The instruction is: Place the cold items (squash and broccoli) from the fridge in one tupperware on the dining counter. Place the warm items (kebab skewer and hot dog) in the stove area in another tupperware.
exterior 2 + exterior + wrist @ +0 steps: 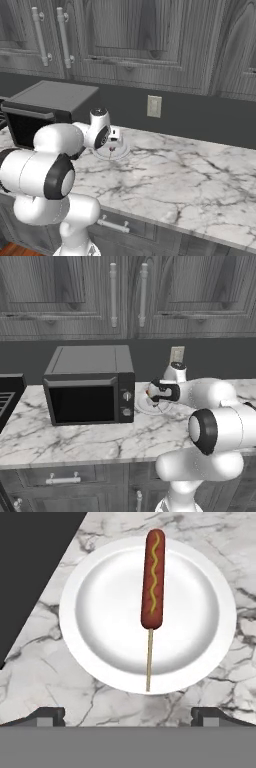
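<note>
Hot dog on a thin wooden stick, reddish-brown with a mustard squiggle (152, 579), lies on a round white plate (100, 612) on the marble table (75, 441), right of the black microwave (90, 385). Tool (128, 714) hovers above, jaws wide, holding nothing. Risks: pinching the stick instead of the sausage lets it pivot; round sausage may roll or skid on the plate. Microwave crowds the left; open room right and near.

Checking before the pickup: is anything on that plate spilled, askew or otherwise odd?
Nothing stands out. The hot dog lies whole on its stick across the white plate, and the marble counter around shows no spill.
</note>
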Controlling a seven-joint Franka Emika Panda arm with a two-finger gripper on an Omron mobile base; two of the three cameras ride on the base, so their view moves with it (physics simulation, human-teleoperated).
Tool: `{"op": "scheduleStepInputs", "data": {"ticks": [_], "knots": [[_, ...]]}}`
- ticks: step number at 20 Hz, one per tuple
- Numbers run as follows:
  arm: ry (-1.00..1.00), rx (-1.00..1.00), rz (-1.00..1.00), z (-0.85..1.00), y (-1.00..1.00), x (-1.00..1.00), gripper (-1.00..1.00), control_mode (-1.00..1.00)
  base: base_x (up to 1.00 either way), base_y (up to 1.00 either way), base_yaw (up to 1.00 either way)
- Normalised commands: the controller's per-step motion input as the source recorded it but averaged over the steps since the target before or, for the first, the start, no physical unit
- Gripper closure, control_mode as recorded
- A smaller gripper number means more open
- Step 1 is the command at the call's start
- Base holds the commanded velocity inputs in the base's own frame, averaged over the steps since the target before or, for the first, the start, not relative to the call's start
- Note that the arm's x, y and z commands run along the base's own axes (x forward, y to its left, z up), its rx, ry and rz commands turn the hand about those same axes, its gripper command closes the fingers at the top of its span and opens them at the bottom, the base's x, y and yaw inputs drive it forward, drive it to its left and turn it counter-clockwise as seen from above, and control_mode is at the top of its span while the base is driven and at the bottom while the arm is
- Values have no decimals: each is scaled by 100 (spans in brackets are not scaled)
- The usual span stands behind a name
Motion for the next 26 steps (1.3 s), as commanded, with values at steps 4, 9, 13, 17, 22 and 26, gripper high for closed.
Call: {"op": "scheduleStepInputs", "data": {"ticks": [4, 9, 13, 17, 22, 26], "knots": [[0, 0, 0, -31, 0, 37, -100, -100, 0, 0, 0], [0, 0, 0, -31, 0, 34, -100, -100, 0, 0, 0], [0, 0, 0, -29, -1, 31, -100, -100, 0, 0, 0], [0, 0, 0, -24, 0, 38, -100, -100, 0, 0, 0], [0, 0, 0, -23, -1, 39, -100, -100, 0, 0, 0], [0, 0, 0, -28, 0, 32, -100, -100, 0, 0, 0]]}}
